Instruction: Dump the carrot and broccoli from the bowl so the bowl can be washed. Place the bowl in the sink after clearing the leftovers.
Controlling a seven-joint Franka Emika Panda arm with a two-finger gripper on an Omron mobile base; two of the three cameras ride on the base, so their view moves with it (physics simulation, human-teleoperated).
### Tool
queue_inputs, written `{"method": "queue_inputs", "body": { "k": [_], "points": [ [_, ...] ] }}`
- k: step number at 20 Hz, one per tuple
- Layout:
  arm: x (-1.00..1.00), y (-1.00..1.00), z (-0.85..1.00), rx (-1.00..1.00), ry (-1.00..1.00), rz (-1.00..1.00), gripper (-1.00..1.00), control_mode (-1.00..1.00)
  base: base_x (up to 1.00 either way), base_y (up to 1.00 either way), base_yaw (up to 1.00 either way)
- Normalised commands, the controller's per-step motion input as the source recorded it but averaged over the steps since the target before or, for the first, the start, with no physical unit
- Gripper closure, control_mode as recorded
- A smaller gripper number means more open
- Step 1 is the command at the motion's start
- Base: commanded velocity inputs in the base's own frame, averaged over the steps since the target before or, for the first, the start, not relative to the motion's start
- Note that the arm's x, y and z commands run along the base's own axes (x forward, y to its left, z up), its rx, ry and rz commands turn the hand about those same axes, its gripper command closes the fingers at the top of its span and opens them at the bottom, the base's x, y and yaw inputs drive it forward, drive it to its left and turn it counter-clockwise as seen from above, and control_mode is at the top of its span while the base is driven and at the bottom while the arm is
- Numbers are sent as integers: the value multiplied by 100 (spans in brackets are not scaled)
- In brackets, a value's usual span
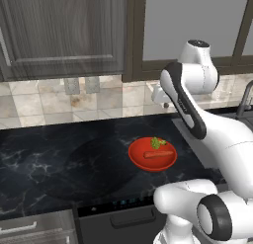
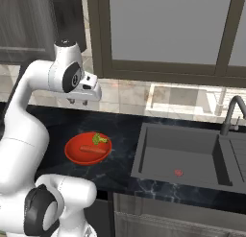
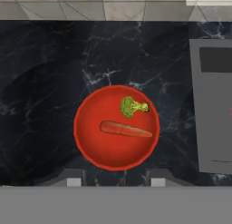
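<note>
Two leftovers are lying in the bowl [image 1: 152, 154] in the left base view: the carrot [image 1: 158, 153] is stretching across its middle and the broccoli [image 1: 157, 142] is sitting at its far rim. The bowl is resting on the black marbled bench [image 1: 59, 159], just left of the arm's forearm. The claw [image 1: 159, 96] is hanging high above and behind the bowl, near the tiled wall [image 1: 44, 102]; from here I cannot tell how its fingers are standing.

Moving to the right base view, the bowl [image 2: 88, 148] is sitting on the bench [image 2: 122, 135] to the left of the sink [image 2: 180, 157], apart from it. The carrot [image 2: 88, 148] and broccoli [image 2: 99, 139] are lying inside. The claw [image 2: 78, 101] is hovering above the bowl's far side, holding nothing. A dark curved faucet [image 2: 230, 113] is rising at the sink's right.

Looking through the hand view, the bowl [image 3: 116, 127] is lying straight below, the carrot [image 3: 125, 129] lying across it, the broccoli [image 3: 132, 106] just beyond. The two fingertips [image 3: 74, 180] are standing well apart, the claw [image 3: 115, 181] open, and the sink's edge [image 3: 210, 105] is showing at the right.
</note>
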Motion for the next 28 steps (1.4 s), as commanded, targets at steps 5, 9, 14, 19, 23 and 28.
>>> {"method": "queue_inputs", "body": {
  "k": [5, 9, 14, 19, 23, 28],
  "points": [
    [-24, -13, -8, 6, 1, -2, -100, -100, 0, 0, 0],
    [-40, -59, -53, 14, 16, -16, -100, -100, 0, 0, 0],
    [-5, -38, -93, 5, 32, -15, -100, -100, 0, 0, 0],
    [0, -9, -100, 3, 33, -11, -100, -100, 0, 0, 0],
    [0, 3, -100, 3, 23, -8, -100, -100, 0, 0, 0],
    [0, 0, -92, 4, 16, -5, -100, -100, 0, 0, 0]
  ]
}}
